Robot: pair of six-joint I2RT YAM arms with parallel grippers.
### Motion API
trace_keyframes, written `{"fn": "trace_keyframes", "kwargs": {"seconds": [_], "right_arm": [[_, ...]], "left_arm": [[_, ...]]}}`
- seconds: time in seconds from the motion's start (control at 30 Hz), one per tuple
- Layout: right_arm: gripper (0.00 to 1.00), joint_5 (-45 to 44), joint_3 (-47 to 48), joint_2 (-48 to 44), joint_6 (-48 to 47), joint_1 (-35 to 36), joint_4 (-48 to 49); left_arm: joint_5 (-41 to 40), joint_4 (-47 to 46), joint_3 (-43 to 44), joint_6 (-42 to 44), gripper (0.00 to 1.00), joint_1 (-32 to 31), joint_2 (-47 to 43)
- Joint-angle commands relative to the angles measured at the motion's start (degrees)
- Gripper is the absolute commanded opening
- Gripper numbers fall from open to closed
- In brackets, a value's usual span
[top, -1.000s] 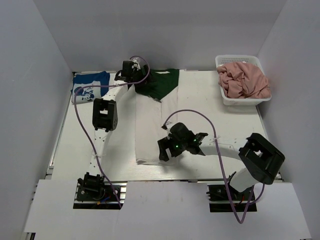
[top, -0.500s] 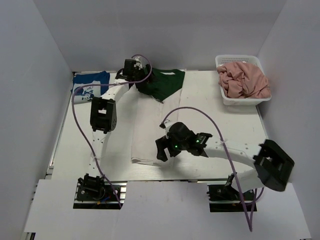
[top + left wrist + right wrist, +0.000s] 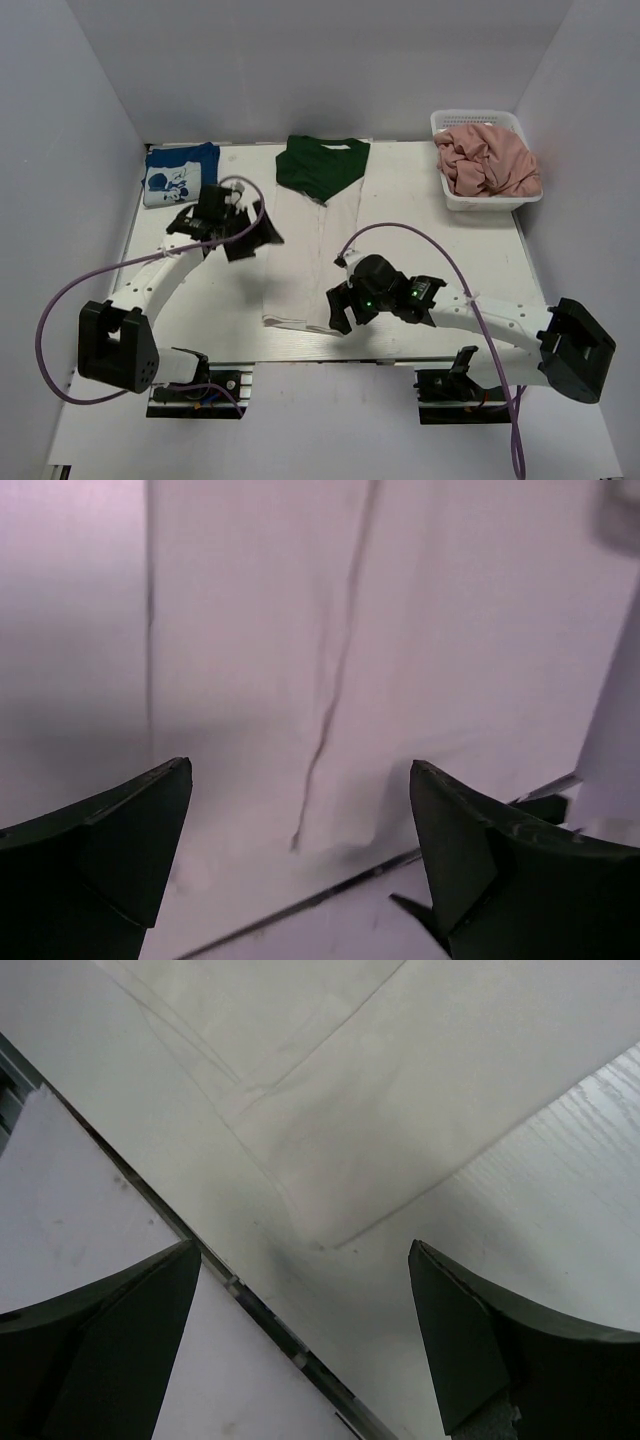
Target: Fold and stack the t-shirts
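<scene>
A white t-shirt with dark green sleeves and collar point(image 3: 305, 255) lies in a long lengthwise strip down the middle of the table, green end at the back. My left gripper point(image 3: 255, 243) hovers open over the strip's left edge. From the left wrist I see white cloth point(image 3: 420, 630) with a crease and nothing between the fingers. My right gripper point(image 3: 338, 312) is open by the near right hem corner. That corner of cloth point(image 3: 400, 1110) shows above my right gripper point(image 3: 305, 1250). A folded blue t-shirt point(image 3: 178, 172) rests at the back left. A pink t-shirt point(image 3: 487, 160) is heaped in the basket.
The white mesh basket point(image 3: 445, 122) stands at the back right corner. The table's front edge point(image 3: 250, 1300) runs just below the right gripper. Purple cables loop over both arms. Grey walls close in the table on three sides.
The left arm has let go at the green collar end and swung back to the strip's left side. The shirt lies about as wide as before. The right gripper slid slightly nearer the hem.
</scene>
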State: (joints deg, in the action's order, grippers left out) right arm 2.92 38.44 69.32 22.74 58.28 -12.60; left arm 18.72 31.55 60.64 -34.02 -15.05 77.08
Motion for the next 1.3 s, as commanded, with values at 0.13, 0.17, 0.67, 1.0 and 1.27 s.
{"fn": "trace_keyframes", "kwargs": {"seconds": [0.13, 0.17, 0.67, 1.0, 1.27], "right_arm": [[0.9, 1.13, -0.11, 3.97, -3.32, 4.11, -1.2], [0.9, 0.78, 0.06, 4.42, -3.32, 4.64, -1.29], [0.89, -11.44, 2.08, 12.42, 2.48, 9.66, -1.47], [0.15, -16.36, 2.52, 15.76, 7.4, 9.66, 0.12], [0.0, -18.56, 3.75, 12.68, 7.05, 9.48, -0.85]], "left_arm": [[-0.79, 15.2, -16.76, -2.72, 0.95, -1.56, -5.27], [-0.79, 17.21, -17.65, -2.72, 0.93, -2.17, -4.75], [-0.88, 13.9, -21.44, -1.66, 0.58, -6.31, 7.99], [1.77, 10.02, -19.69, -1.14, 0.0, -8.51, 14.86], [-0.26, 11.51, -15.3, -0.61, 0.0, -9.03, 12.22]]}}
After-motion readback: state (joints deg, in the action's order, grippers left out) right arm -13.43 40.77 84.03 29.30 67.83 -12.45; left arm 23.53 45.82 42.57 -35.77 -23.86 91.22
